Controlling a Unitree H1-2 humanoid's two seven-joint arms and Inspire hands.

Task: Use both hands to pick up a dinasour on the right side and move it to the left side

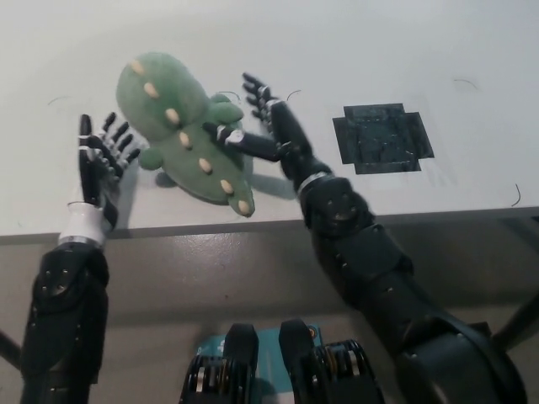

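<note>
a wide white table (379, 50) fills the upper part of the head view, its front edge running across just below the middle. on its left part lies the green plush dinosaur (181, 126), its row of cream spots facing up and its tail end pointing toward the table's front edge. right of it, well apart, a dark square patch of tape (381, 138) is stuck on the table surface.

the black right arm reaches in from the lower right — the right hand (261, 126) sits against the dinosaur's right flank, fingers spread apart, one finger lying across the plush body near its middle; it is touching the toy rather than clamped on it.

the left hand (97, 164) is at the toy's left, just beside it with a sliver of table showing between — palm turned toward the dinosaur, fingers fanned apart and holding nothing.

a few thin dark marks (293, 93) are scattered on the tabletop.
</note>
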